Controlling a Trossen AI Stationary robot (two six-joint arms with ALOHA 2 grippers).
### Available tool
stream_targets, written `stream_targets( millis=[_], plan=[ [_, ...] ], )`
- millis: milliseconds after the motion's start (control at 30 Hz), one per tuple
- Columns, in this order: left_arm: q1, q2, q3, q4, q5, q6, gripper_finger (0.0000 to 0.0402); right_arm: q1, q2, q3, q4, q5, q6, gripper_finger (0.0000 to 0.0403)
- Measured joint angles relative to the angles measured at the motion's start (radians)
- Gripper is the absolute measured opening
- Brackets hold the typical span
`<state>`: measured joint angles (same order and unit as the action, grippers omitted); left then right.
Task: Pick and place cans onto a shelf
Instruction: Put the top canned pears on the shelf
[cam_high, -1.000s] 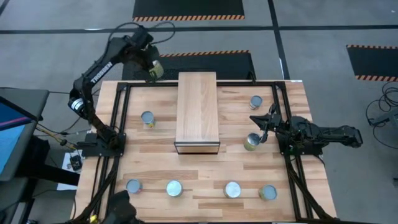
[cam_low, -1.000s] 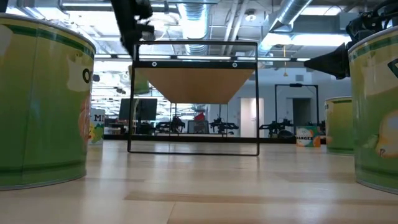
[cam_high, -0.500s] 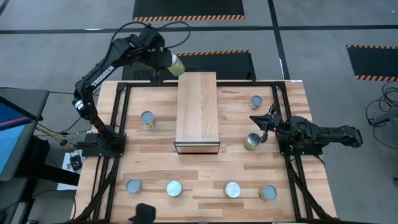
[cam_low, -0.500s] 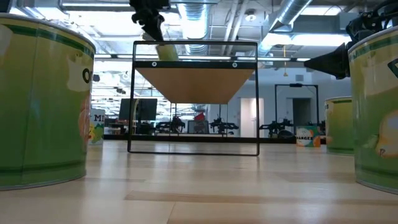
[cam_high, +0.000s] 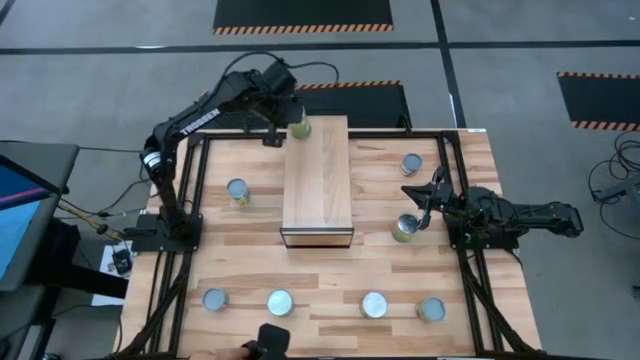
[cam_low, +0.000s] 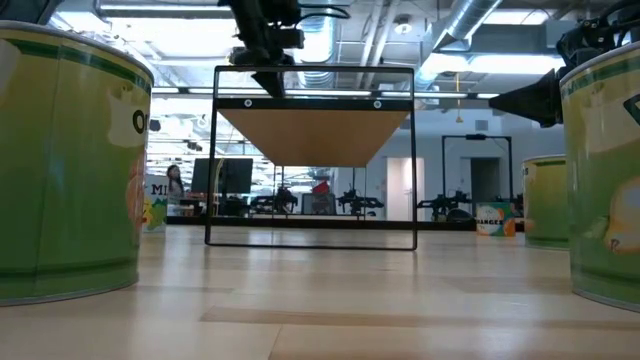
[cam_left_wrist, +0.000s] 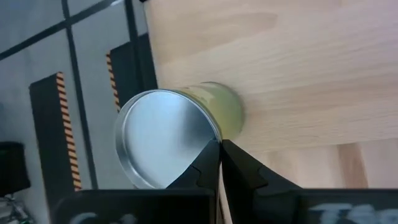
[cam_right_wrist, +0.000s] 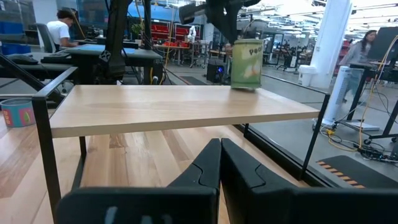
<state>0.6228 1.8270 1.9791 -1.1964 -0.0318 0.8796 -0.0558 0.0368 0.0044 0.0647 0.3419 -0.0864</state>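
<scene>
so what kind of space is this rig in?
Likely an open robotics lab or workshop. Exposed ceiling ducts run overhead, hazard-striped floor mats lie around the table, and people sit at desks behind the shelf. The left gripper holds a can there.

Eight cans (cam_high: 237, 190), one shelf (cam_high: 317, 190).

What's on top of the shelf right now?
One can at the far corner of the shelf, under the left tool. Its base contact is visible.
</scene>
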Motion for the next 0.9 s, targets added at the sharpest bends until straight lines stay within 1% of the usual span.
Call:
stream_targets(
  millis=[67,133,533,667,767,900],
  plan=[
    [-0.004,0.006,0.000,0.000,-0.034,0.003,0.0000,0.000,0.000,0.000,0.000,0.000,0.000,0.0033],
    [-0.003,0.007,0.000,-0.001,-0.047,0.003,0.0000,0.000,0.000,0.000,0.000,0.000,0.000,0.0033],
    [-0.003,0.007,0.000,0.016,-0.048,-0.006,0.0000,0.000,0.000,0.000,0.000,0.000,0.000,0.0033],
    [-0.003,0.007,0.000,0.015,-0.077,-0.009,0.0001,0.000,0.000,0.000,0.000,0.000,0.000,0.0033],
    [-0.004,0.007,0.000,0.015,-0.080,-0.009,0.0013,0.000,0.000,0.000,0.000,0.000,0.000,0.0033],
    [-0.007,0.007,0.000,0.016,-0.081,-0.010,0.0039,0.000,0.000,0.000,0.000,0.000,0.000,0.0033]
  ],
)
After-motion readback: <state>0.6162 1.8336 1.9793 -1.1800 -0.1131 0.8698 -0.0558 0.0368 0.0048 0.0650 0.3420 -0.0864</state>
